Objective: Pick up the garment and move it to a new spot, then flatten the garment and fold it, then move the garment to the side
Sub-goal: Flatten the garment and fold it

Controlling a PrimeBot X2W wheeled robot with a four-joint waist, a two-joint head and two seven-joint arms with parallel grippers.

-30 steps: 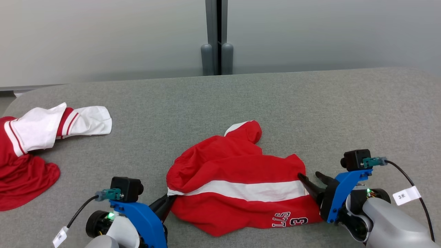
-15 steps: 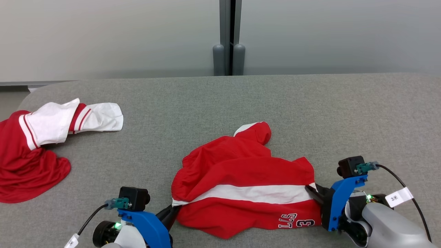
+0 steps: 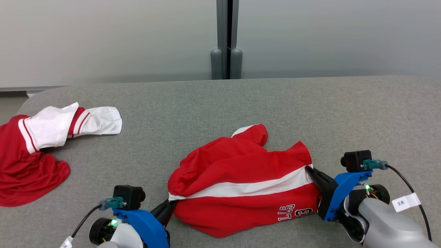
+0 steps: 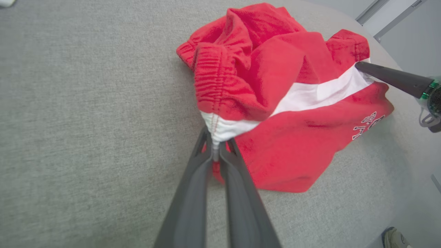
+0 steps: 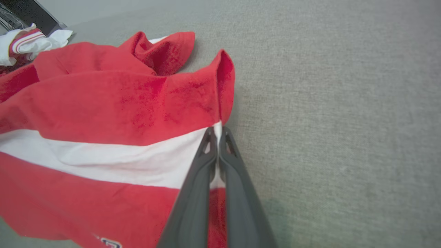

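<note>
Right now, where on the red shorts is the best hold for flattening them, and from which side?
Grip the two ends of the white stripe, each from its own outer side. The red shorts lie crumpled with that stripe running edge to edge, so pulling its ends apart should flatten them. The left fingers are shut on one end, the right fingers on the other.
</note>
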